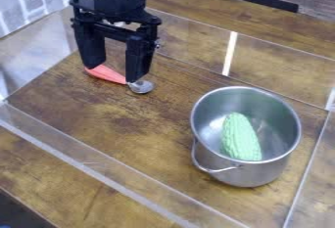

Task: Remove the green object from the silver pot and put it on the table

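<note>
A light green, bumpy, oval object lies inside the silver pot, which stands on the dark wooden table at the right front. My gripper hangs at the upper left, well apart from the pot, pointing down. Its two black fingers stand wide open with nothing between them. Just below the fingers lies a spoon with a red handle and a metal bowl.
Clear acrylic walls edge the table at the front, left and back. The red-handled spoon lies on the wood directly under the gripper, left of the pot.
</note>
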### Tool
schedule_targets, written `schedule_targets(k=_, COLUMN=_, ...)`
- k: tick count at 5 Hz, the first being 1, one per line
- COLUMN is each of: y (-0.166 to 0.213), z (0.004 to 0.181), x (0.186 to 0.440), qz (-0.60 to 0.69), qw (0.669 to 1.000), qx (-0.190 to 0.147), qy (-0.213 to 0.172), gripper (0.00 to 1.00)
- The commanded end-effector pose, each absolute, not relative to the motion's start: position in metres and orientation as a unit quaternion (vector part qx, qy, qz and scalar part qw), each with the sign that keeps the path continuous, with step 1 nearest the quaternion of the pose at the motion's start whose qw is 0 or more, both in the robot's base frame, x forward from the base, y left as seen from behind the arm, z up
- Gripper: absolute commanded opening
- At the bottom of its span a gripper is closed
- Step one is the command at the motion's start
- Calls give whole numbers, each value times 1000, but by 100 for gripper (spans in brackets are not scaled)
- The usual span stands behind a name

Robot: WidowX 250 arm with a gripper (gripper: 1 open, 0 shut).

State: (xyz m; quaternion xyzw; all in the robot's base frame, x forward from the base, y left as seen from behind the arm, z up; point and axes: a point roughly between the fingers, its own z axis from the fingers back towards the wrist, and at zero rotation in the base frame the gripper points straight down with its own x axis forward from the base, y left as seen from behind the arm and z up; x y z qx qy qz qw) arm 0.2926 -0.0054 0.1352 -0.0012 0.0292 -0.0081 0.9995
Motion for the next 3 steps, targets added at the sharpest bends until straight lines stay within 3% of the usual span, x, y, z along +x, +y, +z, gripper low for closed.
schedule_targets(k=1, y=-9, z=125, x=291, qz=-8, qw=999, qx=-3, qy=42, gripper=100)
schedule_targets(k=3, y=-63, z=120, x=309, qz=-16, qw=1000, qx=-11, qy=21, gripper=100)
